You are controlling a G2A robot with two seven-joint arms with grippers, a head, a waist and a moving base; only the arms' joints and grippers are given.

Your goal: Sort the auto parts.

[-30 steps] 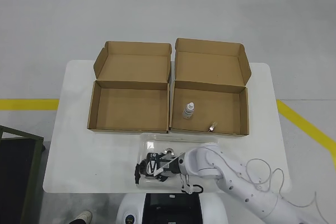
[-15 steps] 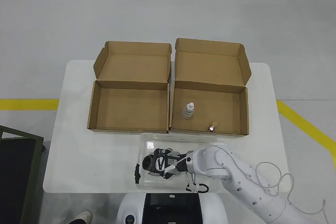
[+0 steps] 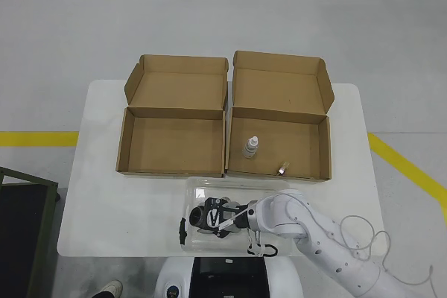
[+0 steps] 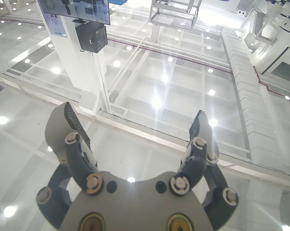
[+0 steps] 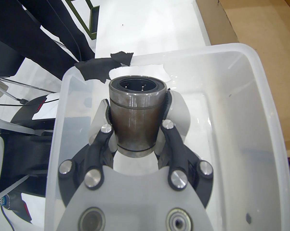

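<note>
Table [image 3: 119, 238] near edge: right pincer [image 5: 137, 102] clamps steel sleeve [image 5: 136, 121] over bin [image 5: 267, 102]; left pincer [image 4: 134, 111] spread.

You see a white table [image 3: 97, 186] | on its far half, two open cardboard boxes touching side by side: left box [image 3: 171, 145], right box [image 3: 302, 141] | clear plastic bin [image 3: 188, 201] just in front, at the near edge

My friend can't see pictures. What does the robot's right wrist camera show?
The right pincer is shut on a dark metal sleeve, a hollow cylinder held over a clear plastic bin. A torn black scrap sits on the bin's rim, and an open cardboard box stands on the white table beside the bin.
</note>
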